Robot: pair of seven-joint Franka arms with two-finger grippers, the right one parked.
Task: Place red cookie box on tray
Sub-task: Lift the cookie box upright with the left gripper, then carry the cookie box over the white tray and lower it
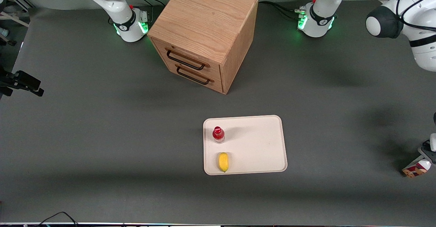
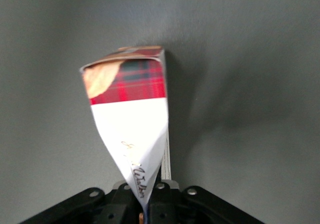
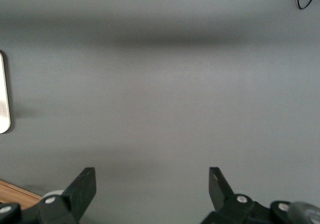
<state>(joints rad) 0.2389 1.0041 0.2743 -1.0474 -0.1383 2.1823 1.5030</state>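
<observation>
A robot lab: two fixed arms on a grey-matted table.

Working left arm: glossy white rounded shells, one dark grey round joint cap, a black band around a lower link, and black cables looped over the upper segments. Its base, beside the wooden cabinet, is a white cylinder with a black collar bearing a small white mark, a green light ring, a small red button on top, and black cables plugged in at the side. The gripper, at the working arm's end of the table and nearer the front camera than the cabinet, has a matte black body with silver screw heads along its edge.
</observation>
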